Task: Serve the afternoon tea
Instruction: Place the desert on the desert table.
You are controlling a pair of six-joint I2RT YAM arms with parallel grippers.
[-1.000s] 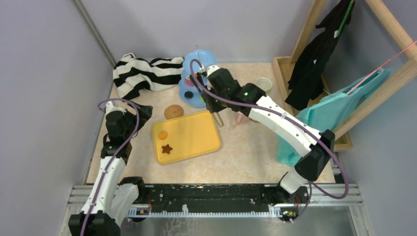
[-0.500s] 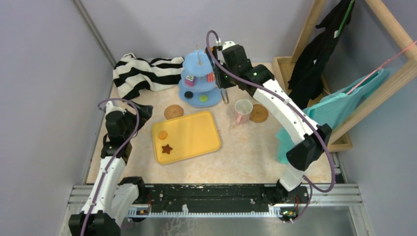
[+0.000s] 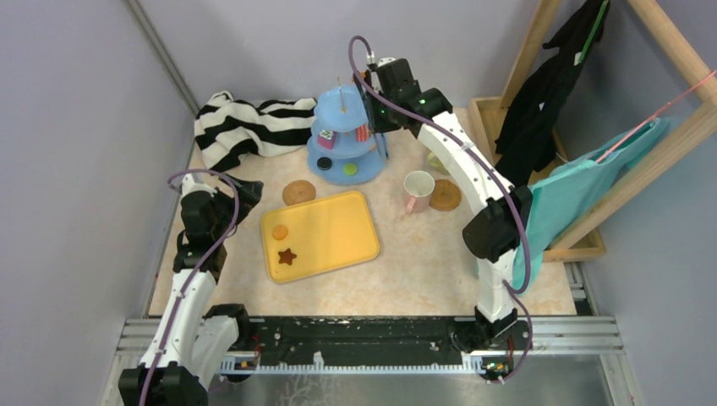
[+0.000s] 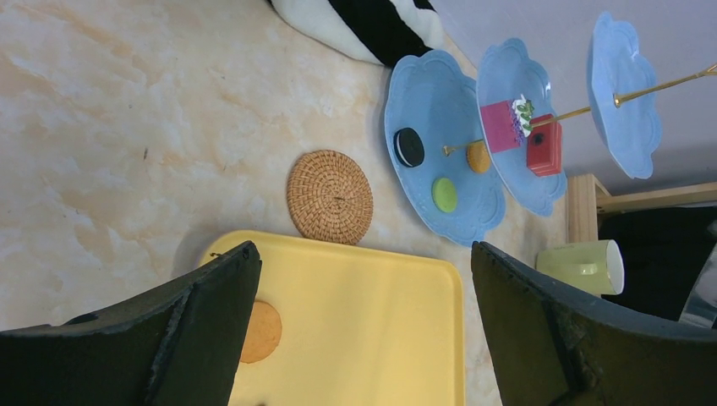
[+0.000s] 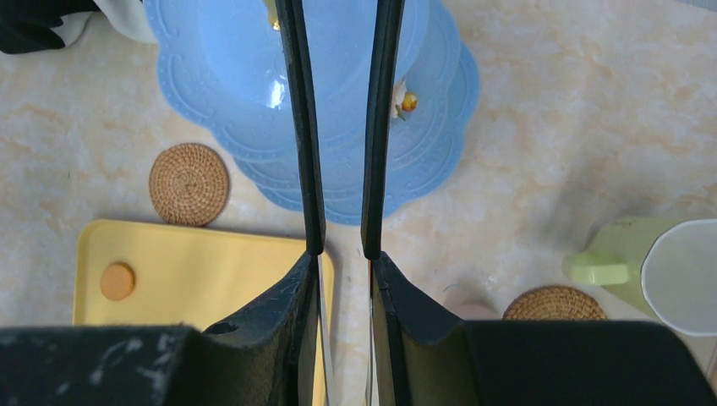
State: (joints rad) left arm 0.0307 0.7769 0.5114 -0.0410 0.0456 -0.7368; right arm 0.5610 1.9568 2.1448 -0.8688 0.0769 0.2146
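Note:
The light-blue three-tier stand [image 3: 342, 135] stands at the back with a pink cake slice [image 4: 503, 125], a red one [image 4: 544, 145] and small cookies on its tiers. My right gripper [image 3: 380, 118] hangs beside the stand's right edge, shut on black tongs [image 5: 296, 127]; nothing sits between the tong arms. The pink-handled cup [image 3: 418, 188] stands next to a cork coaster [image 3: 445, 195]. The yellow-green cup [image 5: 651, 262] is behind it. A second coaster [image 3: 298, 192] lies by the yellow tray [image 3: 338, 228], which holds a round cookie [image 3: 280, 231] and a star cookie [image 3: 287, 255]. My left gripper [image 4: 362, 254] is open by the tray's left end.
A black-and-white striped cloth [image 3: 245, 127] lies at the back left. A wooden rack [image 3: 507, 127] with a black garment [image 3: 541, 93] and a teal one [image 3: 583, 186] fills the right side. Grey walls close the left and back.
My right arm has swung the tongs from above the tray's far right corner back to the stand's right side, uncovering the pink-handled cup and its coaster. The left arm has stayed put.

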